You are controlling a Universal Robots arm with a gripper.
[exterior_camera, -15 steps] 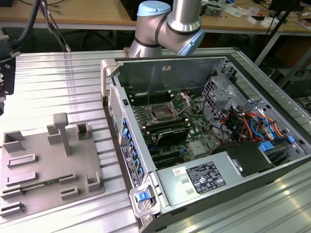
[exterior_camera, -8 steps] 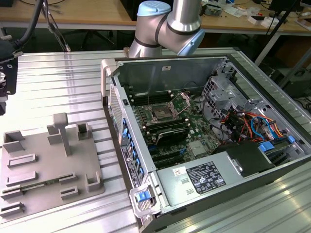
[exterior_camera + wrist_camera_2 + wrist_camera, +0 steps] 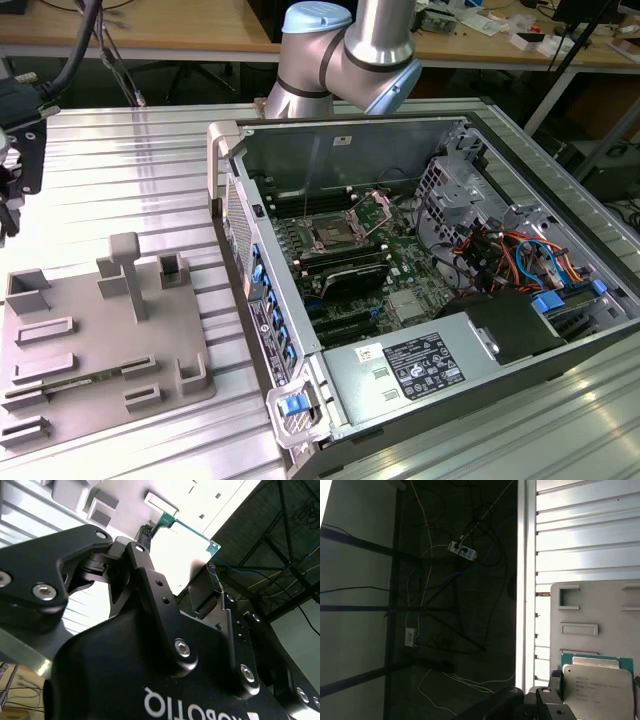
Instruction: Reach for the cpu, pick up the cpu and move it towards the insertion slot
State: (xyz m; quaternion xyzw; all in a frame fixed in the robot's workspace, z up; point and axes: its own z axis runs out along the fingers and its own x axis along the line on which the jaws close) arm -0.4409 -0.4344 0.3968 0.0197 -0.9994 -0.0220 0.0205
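Observation:
My gripper [image 3: 181, 572] is shut on the cpu [image 3: 182, 547], a flat square chip with a bright metal face and green rim, held edge to edge between the black fingers [image 3: 142, 542]. The first wrist view shows the same cpu [image 3: 597, 685] held above the grey fixture [image 3: 592, 605]. In the exterior view the gripper [image 3: 12, 175] hangs at the far left edge, above the table and the fixture [image 3: 100, 340]. The insertion slot [image 3: 330, 237], a metal-framed square socket with its clamp plate raised, lies on the motherboard inside the open computer case, far to the exterior view's right of the gripper.
The grey fixture carries upright posts [image 3: 128, 270] and a long thin memory stick [image 3: 70, 383]. The computer case [image 3: 225, 170] has tall side walls, cables and a drive bay [image 3: 520, 240] inside. The arm's base [image 3: 345, 55] stands behind the case. The ribbed metal table [image 3: 120, 170] stretches between.

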